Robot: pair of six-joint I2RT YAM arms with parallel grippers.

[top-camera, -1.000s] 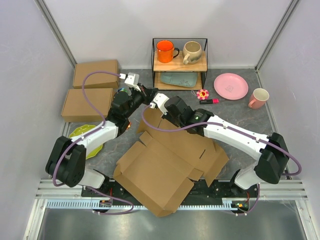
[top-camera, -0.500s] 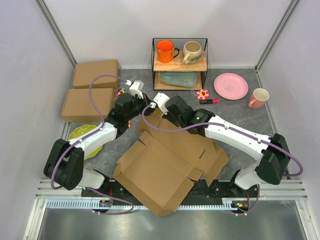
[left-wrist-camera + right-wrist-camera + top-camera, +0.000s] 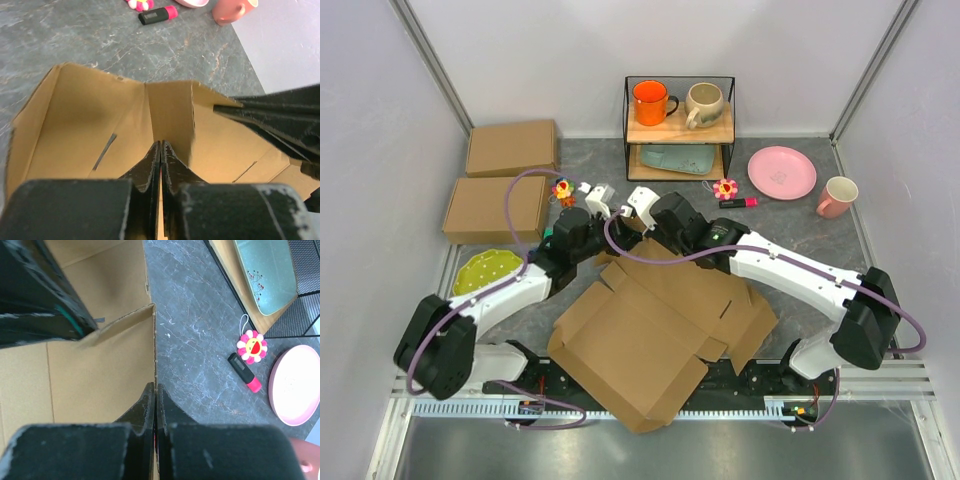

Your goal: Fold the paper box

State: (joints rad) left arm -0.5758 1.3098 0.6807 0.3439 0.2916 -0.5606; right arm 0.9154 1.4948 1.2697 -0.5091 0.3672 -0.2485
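The paper box [image 3: 650, 325] is a large brown die-cut sheet, partly folded, lying in the middle of the table and reaching over the near edge. Its far flaps stand up. My left gripper [image 3: 607, 245] is shut and empty at the edge of a raised flap at the box's far left; in the left wrist view [image 3: 160, 145] the cardboard sits beyond the closed fingers. My right gripper [image 3: 672, 229] is shut on the top edge of the far wall; the right wrist view [image 3: 155, 387] shows this. The two grippers are close together.
Two closed brown boxes [image 3: 512, 147] [image 3: 495, 208] lie at the far left, a green plate [image 3: 485, 270] below them. A wire rack [image 3: 680, 125] holds two mugs and a teal plate. A flower toy [image 3: 561, 188], a second flower toy [image 3: 725, 188], a pink marker [image 3: 738, 203], a pink plate [image 3: 781, 172] and a pink mug [image 3: 837, 196] lie behind.
My left gripper has swung right and nearer, from beside the flower toy to the box's far-left flap, and is still moving, shut and empty. The right arm has hardly moved.
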